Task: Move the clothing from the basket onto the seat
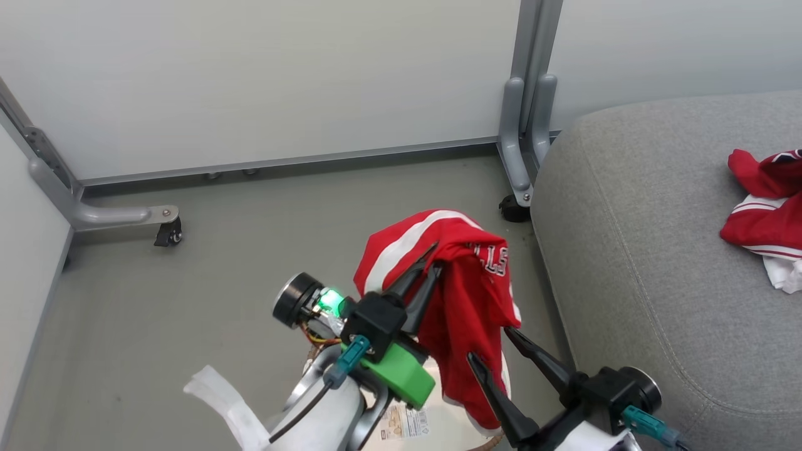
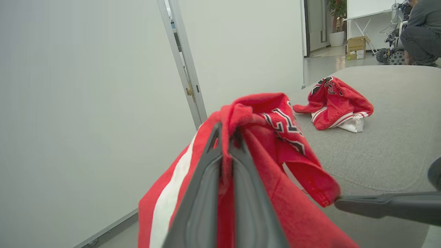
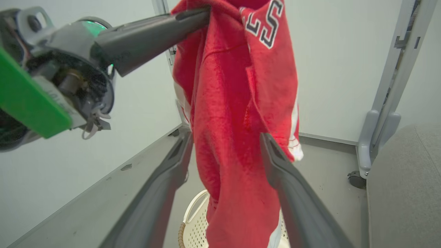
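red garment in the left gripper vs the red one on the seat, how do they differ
The held garment hangs in the air, pinched in the shut left gripper; the garment on the seat lies loose, ungripped. The held garment drapes long and vertical; the garment on the seat is a crumpled low heap. The held garment is short of the seat; the other rests on it. Both are red with white stripes and lettering.

Light: bright, even, diffuse. Shadows: soft ones are cast on the floor (image 1: 188,300) beneath the panel foot (image 1: 113,216), left side, head view. Glare: a green lamp (image 1: 329,302) is blown out, lower centre. Focus: the clothing (image 2: 310,224) is softened, bottom edge, left wrist view; the green housing (image 3: 27,100) is blurred, left edge, right wrist view. Distortion: the panel post (image 2: 182,62) is rendered leaning, left wrist view.
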`<state>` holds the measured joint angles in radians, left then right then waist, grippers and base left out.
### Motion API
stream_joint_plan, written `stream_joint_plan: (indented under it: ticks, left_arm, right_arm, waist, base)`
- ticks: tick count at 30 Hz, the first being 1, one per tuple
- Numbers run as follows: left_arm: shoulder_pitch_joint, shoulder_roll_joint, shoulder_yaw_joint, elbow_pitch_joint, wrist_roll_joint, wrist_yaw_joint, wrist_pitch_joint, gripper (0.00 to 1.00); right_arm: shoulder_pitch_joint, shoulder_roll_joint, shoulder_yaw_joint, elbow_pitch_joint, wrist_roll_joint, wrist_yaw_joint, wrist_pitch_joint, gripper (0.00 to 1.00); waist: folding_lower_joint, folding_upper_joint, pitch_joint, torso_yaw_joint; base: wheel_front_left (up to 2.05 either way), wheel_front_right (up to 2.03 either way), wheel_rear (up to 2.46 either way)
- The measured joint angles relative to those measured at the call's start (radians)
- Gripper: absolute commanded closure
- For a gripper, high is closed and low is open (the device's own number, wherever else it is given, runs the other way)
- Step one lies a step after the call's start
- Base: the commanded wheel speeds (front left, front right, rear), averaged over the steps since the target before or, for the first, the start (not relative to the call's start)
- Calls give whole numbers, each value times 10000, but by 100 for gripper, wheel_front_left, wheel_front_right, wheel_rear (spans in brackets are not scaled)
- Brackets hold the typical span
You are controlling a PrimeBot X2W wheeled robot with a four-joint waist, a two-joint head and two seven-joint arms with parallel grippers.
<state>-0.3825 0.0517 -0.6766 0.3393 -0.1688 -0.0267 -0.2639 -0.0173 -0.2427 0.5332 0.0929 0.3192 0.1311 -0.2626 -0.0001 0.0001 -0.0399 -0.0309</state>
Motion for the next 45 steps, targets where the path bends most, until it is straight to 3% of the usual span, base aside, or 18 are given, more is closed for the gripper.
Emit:
stream_joint_plan:
  ticks: [7, 8, 10, 16, 27, 29, 45]
  left_arm:
    - [-447, -15, -972, -242, -631, 374, 0, 100]
    - [-508, -17, -1074, -240, -679, 441, 0, 100]
    - [-668, -15, -1277, -121, -575, 562, 2, 100]
    - [-851, -17, -1484, 159, -401, 784, 2, 100]
    - [-954, -17, -1641, 430, -642, 802, 0, 100]
    - [-960, -17, -1622, 472, -748, 848, 0, 0]
    - [-951, -17, -1522, 782, -1845, 846, 318, 0]
  right_arm:
    - [-249, 86, 71, 364, 25, 0, -2, 0]
    - [-256, 100, 77, 435, 0, 0, 0, 54]
    - [-256, 96, 73, 508, -61, 0, -2, 100]
    - [-239, 59, 163, 614, -61, 0, 0, 100]
    - [-248, -4, 184, 512, -42, 0, 0, 100]
    - [-249, -25, 151, 476, -42, 0, 0, 100]
    - [-248, 25, -180, 234, -73, 0, 0, 100]
  waist:
    - [0, 0, 104, -37]
    - [0, 0, 121, -39]
    - [0, -1, 151, -40]
    - [0, 0, 217, -89]
    - [0, 0, 367, -217]
    - [0, 0, 405, -218]
    - [1, 0, 504, -220]
  base:
    - [0, 0, 0]
    - [0, 0, 0]
    - [0, 0, 0]
    - [0, 0, 0]
    - [0, 0, 0]
    - [0, 0, 0]
    - [0, 0, 0]
